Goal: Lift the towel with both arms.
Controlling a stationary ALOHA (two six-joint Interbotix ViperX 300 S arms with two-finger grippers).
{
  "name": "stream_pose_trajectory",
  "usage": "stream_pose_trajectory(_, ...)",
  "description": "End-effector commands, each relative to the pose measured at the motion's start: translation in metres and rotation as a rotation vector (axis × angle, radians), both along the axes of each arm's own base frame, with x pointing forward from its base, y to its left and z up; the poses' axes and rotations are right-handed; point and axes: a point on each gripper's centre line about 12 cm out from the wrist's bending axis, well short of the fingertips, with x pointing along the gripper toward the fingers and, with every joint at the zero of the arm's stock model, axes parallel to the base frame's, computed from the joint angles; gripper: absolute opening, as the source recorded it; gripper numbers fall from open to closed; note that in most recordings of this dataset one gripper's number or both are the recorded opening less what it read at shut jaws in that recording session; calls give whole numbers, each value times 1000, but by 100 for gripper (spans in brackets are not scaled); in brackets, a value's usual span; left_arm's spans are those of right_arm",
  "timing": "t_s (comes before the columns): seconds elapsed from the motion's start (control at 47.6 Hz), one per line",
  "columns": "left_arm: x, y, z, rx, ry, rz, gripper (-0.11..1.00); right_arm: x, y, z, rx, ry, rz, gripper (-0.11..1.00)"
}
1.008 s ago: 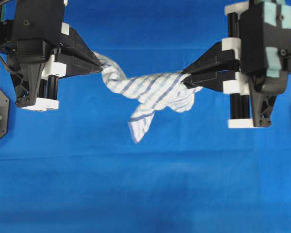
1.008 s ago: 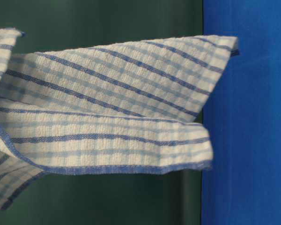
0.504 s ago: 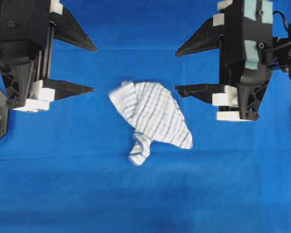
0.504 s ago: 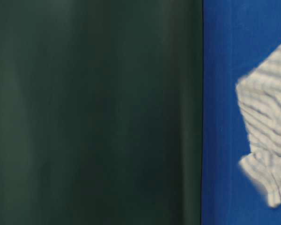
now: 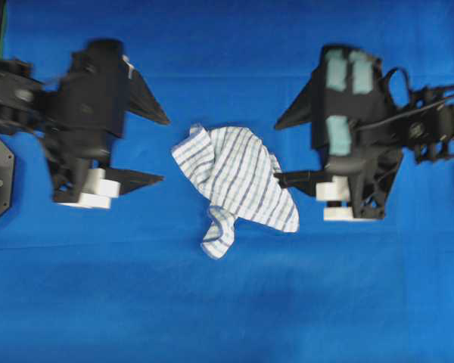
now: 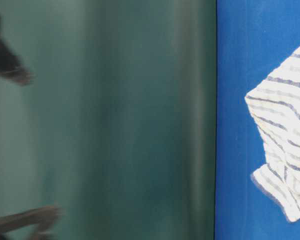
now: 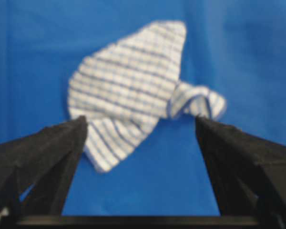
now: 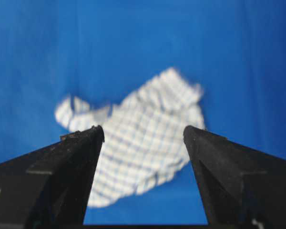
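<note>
we count one towel, two grippers and one blue table cover. nearest in each wrist view are that gripper's two black fingers, spread wide apart with nothing between them. beyond them the checked towel lies crumpled on the cover, one corner curled into a small roll. overhead, the left gripper and right gripper flank the towel, both clear of it.
</note>
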Motion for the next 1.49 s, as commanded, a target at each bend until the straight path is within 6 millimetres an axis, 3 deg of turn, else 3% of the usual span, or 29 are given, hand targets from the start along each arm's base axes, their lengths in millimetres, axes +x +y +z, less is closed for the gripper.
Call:
stream_pose_trajectory(0.0,5,-1,-13,-5,-15,1,88,1,3,-17,20,4,-3,68)
stream_pose_trajectory(0.189,15,-5,-59,-6,5,-7,88,0,10,-72,70,51,-19,68)
stream_pose_trajectory(0.42,32,-26,-105,-6,10,-60,88,-3,20,-131,120,109,-26,68)
stream_pose_trajectory(0.651,49,-28,-162,2,109,-62,88,-2,25,-189,147,158,-19,68)
stream_pose_trajectory(0.798,55,-27,-193,7,150,-57,88,0,27,-208,159,161,-10,68)
stream_pose_trajectory(1.092,64,-22,-220,10,109,-47,89,3,24,-242,162,211,-21,68)
stream_pose_trajectory(1.343,64,-13,-235,11,144,-24,84,4,14,-246,163,221,-49,68)
stream_pose_trajectory(1.469,64,-9,-234,5,144,-9,70,5,11,-246,156,218,-48,65)
